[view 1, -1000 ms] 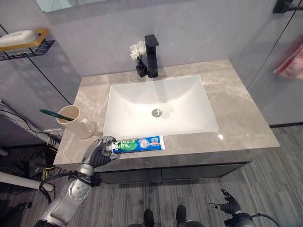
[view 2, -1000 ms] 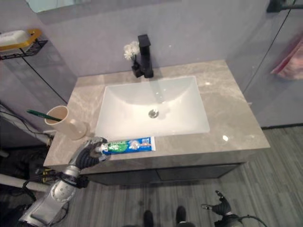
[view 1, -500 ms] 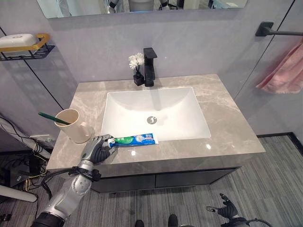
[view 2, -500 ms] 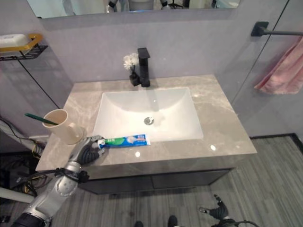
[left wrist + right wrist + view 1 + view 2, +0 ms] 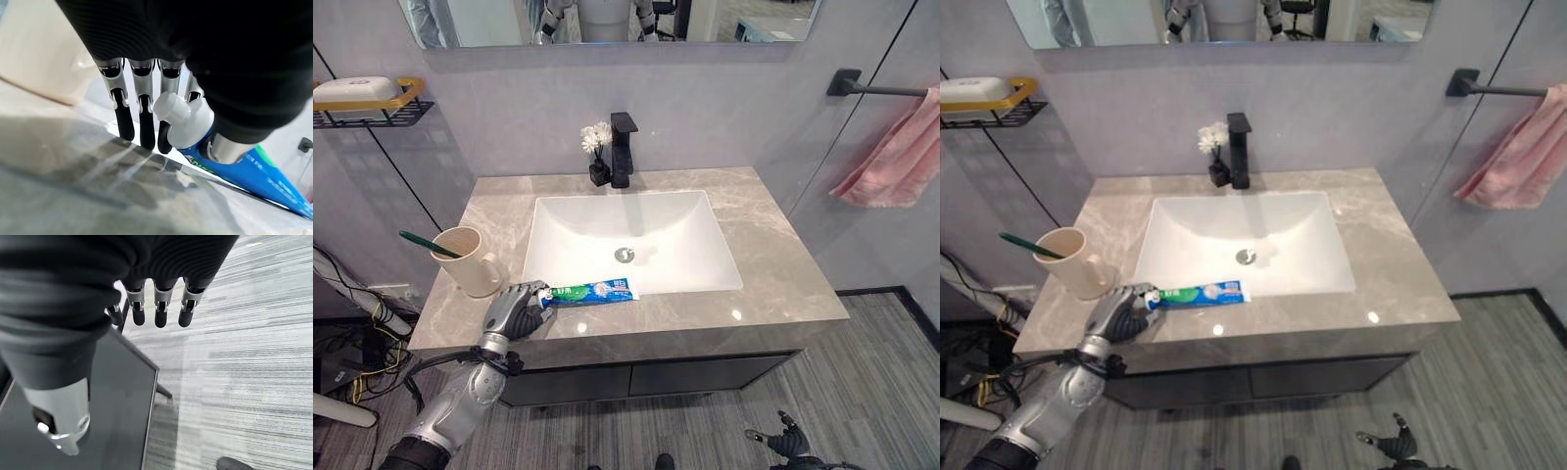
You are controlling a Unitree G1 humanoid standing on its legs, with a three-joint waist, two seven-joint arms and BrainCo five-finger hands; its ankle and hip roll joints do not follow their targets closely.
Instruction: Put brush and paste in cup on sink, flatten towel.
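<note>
One tube matters right now: the blue-and-green toothpaste tube with a white screw cap [image 5: 588,292] lies flat on the grey marble-look counter [image 5: 783,255], along its front strip just before the white rectangular sink basin [image 5: 628,235]. Its long axis runs side to side, parallel to the counter's front edge, cap end toward my left hand [image 5: 514,310] and tail pointing off to my right. In my left wrist view the cap [image 5: 172,108] sits right against my dark-tipped fingers [image 5: 124,122], which are curled down with their tips at the counter, and my thumb presses the tube's shoulder from the other side; I judge that a pinch on the cap end, tube not yet lifted.

Next comes the beige ceramic mug [image 5: 470,260], standing just beside my left hand, toward the wall, with the green toothbrush [image 5: 423,240] already leaning in it. So the lift has to swing the tube upright and a little back-left.

My right hand [image 5: 159,308] hangs low over the striped floor, fingers straight, holding nothing. The pink towel [image 5: 891,157] hangs bunched on the black wall bar [image 5: 862,88].

Print on the tube I leave unread.
</note>
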